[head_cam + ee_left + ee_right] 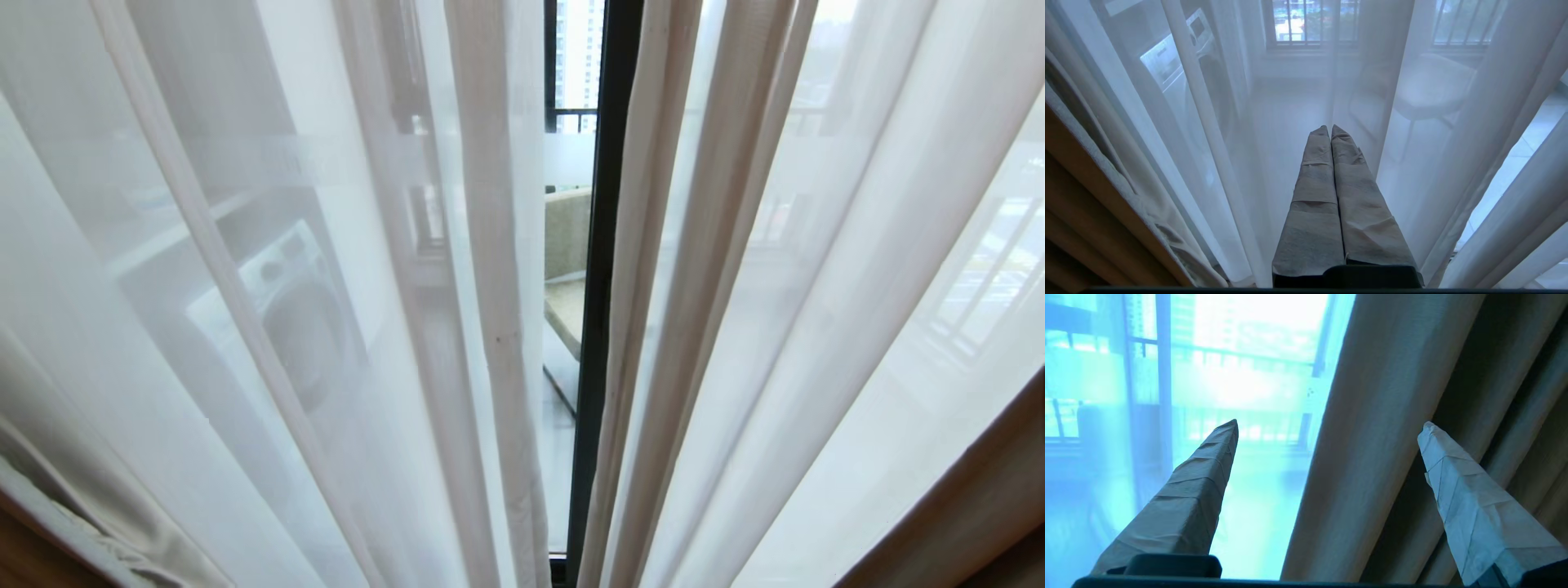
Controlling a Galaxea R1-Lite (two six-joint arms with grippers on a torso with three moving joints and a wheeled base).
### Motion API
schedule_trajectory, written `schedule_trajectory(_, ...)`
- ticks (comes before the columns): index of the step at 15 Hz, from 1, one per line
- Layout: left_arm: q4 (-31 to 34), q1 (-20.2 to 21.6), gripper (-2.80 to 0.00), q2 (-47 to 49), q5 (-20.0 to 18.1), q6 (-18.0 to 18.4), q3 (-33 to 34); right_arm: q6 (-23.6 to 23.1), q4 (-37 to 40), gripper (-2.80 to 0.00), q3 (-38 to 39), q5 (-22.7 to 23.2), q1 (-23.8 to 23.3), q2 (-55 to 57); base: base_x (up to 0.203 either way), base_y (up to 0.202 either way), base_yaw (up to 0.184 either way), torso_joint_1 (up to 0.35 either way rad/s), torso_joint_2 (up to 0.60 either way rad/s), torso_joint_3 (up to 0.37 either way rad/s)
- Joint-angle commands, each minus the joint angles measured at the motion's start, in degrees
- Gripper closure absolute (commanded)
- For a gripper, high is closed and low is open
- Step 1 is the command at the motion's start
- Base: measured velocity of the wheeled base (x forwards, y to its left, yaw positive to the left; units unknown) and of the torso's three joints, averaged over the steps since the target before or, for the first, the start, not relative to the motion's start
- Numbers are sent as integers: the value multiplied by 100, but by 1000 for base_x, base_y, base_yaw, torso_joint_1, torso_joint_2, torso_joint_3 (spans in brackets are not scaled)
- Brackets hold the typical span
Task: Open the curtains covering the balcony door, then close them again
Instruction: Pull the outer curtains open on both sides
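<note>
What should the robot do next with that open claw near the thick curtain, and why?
Probably ease the right gripper forward and close it. Its fingers stand wide apart around a fold of the thick beige curtain and grip nothing yet. The left gripper rests shut near the sheers.

Washing machine point(286, 302), chair point(567, 269), daylight

Narrow gap between sheers point(490, 245), black door frame point(600, 269) behind.
</note>
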Motion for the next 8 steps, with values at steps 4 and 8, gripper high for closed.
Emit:
schedule_trajectory(4,-1,3,0,-1,4,-1,0,-230,-14,-280,633,-186,877,-614,0,0,0,0,0,0)
schedule_trajectory(8,-1,3,0,-1,4,-1,0,-810,15,-280,751,-1481,2705,-615,0,0,0,0,0,0)
